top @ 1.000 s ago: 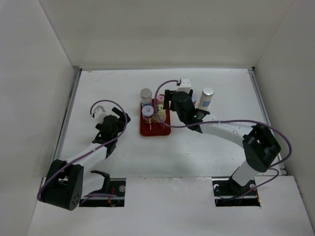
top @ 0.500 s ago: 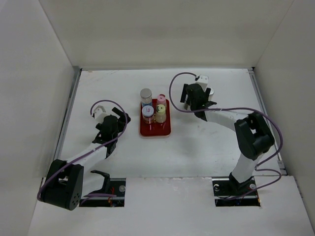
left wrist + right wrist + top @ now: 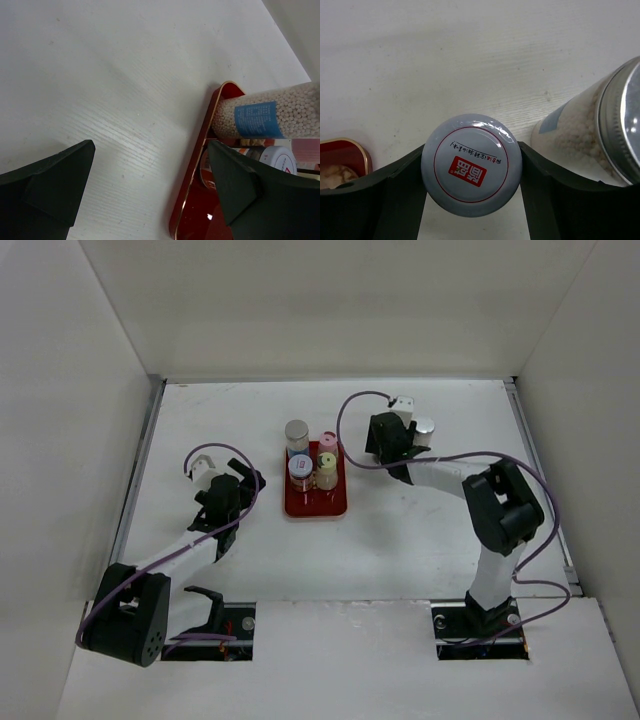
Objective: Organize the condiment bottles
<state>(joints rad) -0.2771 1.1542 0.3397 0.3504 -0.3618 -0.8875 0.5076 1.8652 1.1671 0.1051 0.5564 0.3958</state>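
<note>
**Finding 1: claws.** The right claw (image 3: 471, 149) has its jaws set against both sides of a white-lidded bottle (image 3: 471, 167), which reads as a grip. That bottle stands upright on the worktop (image 3: 420, 530), right of the red tray (image 3: 316, 508) and toward the far edge. The left claw (image 3: 150, 145) is wide with nothing between its jaws, near the tray's left rim.

**Finding 2: risks.**
- A tall silver-capped bottle (image 3: 580, 130) stands just beside 1 finger of the right claw. A sideways swing on lifting would likely topple it.
- The held bottle is round and looks smooth, so a light pinch could let it slip or tilt.
- The tray's far half is crowded, and lowering another bottle there could knock a neighbour. The near half is bare and looks the safer place.

**Finding 3: count.**
- Bottles: 6.
- Silver-capped: 2. The tray's tall bottle (image 3: 297, 432) is at its far-left corner, and the other is on the worktop.
- White-lidded with a red mark: 2. The tray's white-lidded bottle (image 3: 301, 467) is 1, and the other is in the right claw.
- Pink-lidded bottle (image 3: 328, 440): 1.
- Yellow-lidded bottle (image 3: 327, 461): 1.
- On the tray: 4. Off it: 2.
- Trays: 1.
</note>
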